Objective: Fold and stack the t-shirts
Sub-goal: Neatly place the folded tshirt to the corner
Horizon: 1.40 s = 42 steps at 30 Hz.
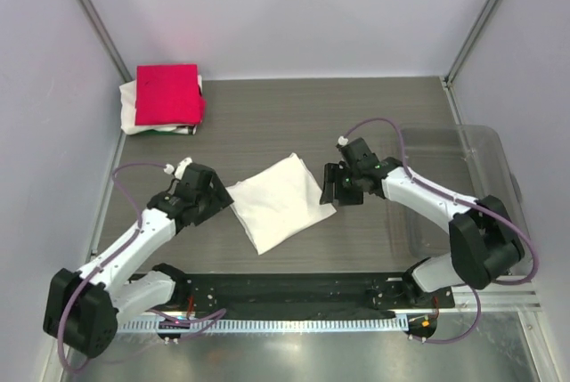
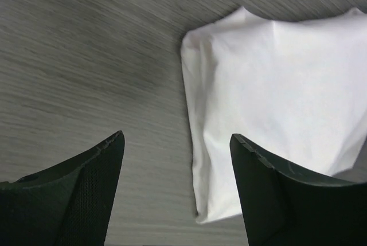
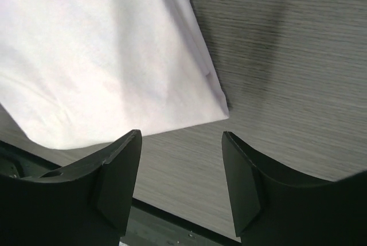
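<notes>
bottom t-shirt (image 1: 128, 108) mostly hidden (seemingly white)

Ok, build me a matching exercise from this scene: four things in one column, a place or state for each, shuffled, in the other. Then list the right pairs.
Things
1. folded white t-shirt
2. crimson-pink t-shirt
3. clear plastic tub
4. left gripper

Places or states
A. along the right side of the table
B. open, holding nothing
C. in the far left corner
D. lying flat in the middle

Pairs: 1-D, 2-C, 3-A, 4-B.
</notes>
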Motion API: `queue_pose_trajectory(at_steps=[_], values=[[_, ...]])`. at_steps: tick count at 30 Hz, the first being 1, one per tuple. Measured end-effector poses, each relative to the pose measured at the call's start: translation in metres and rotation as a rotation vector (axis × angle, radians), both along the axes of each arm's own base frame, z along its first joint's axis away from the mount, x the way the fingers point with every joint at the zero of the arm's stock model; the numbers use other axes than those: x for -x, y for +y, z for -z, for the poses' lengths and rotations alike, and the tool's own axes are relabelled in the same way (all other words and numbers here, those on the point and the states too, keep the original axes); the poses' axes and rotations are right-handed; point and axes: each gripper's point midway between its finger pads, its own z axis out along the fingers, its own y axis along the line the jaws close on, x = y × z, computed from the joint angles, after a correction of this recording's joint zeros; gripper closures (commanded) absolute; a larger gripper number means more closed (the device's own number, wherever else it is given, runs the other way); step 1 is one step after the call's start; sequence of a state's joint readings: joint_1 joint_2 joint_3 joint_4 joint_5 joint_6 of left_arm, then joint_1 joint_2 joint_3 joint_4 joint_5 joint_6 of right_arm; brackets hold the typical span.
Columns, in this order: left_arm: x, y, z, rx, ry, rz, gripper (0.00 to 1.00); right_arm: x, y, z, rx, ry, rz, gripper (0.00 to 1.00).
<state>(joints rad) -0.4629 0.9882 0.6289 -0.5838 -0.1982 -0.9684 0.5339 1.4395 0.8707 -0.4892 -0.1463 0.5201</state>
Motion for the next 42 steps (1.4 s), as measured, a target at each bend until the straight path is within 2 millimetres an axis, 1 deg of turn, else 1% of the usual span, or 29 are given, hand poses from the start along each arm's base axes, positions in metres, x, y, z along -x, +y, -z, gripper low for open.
queue_pose_trajectory(at_steps=[1,2,5,9,12,17,20,21,24,25,26,28,33,36,39,42], values=[[-0.005,0.004,0.007,0.001,0.013,-0.015,0.27,0.0,0.0,-0.003,-0.002,-0.005,0.0,0.35],[-0.008,0.005,0.013,0.011,0.027,-0.018,0.27,0.0,0.0,-0.011,-0.007,-0.018,0.0,0.34],[-0.013,0.0,0.032,0.042,0.05,0.0,0.28,0.001,-0.001,-0.03,-0.027,-0.049,0.0,0.34],[-0.019,-0.009,0.053,0.096,0.05,0.017,0.31,0.005,-0.001,-0.041,-0.044,-0.062,-0.002,0.34],[-0.037,-0.016,0.051,0.142,-0.014,0.022,0.37,0.009,-0.002,-0.043,-0.048,-0.057,-0.004,0.34],[-0.047,-0.018,0.054,0.164,-0.05,0.008,0.44,0.014,-0.005,-0.042,-0.044,-0.046,-0.005,0.34],[-0.052,-0.017,0.055,0.184,-0.077,-0.012,0.49,0.017,-0.006,-0.039,-0.041,-0.034,-0.006,0.34],[-0.053,-0.017,0.056,0.189,-0.085,-0.017,0.52,0.018,-0.006,-0.039,-0.04,-0.032,-0.007,0.34],[-0.057,-0.015,0.059,0.209,-0.104,-0.043,0.69,0.019,-0.006,-0.039,-0.044,-0.029,-0.01,0.34],[-0.058,-0.014,0.06,0.215,-0.11,-0.052,0.81,0.019,-0.005,-0.038,-0.044,-0.028,-0.01,0.34],[-0.059,-0.013,0.062,0.22,-0.113,-0.06,0.86,0.019,-0.005,-0.038,-0.045,-0.026,-0.011,0.34],[-0.061,-0.012,0.065,0.224,-0.113,-0.074,1.0,0.021,-0.006,-0.036,-0.046,-0.019,-0.013,0.34],[-0.07,-0.008,0.061,0.197,-0.099,-0.065,1.0,0.026,-0.007,-0.031,-0.044,-0.001,-0.017,0.34],[-0.085,0.002,0.046,0.158,-0.09,-0.056,1.0,0.026,-0.006,-0.032,-0.047,-0.001,-0.018,0.34],[-0.117,0.017,0.018,0.14,-0.105,-0.04,1.0,0.028,-0.006,-0.036,-0.057,-0.011,-0.02,0.34],[-0.151,0.036,-0.008,0.135,-0.131,-0.047,1.0,0.029,-0.006,-0.043,-0.073,-0.028,-0.021,0.34]])
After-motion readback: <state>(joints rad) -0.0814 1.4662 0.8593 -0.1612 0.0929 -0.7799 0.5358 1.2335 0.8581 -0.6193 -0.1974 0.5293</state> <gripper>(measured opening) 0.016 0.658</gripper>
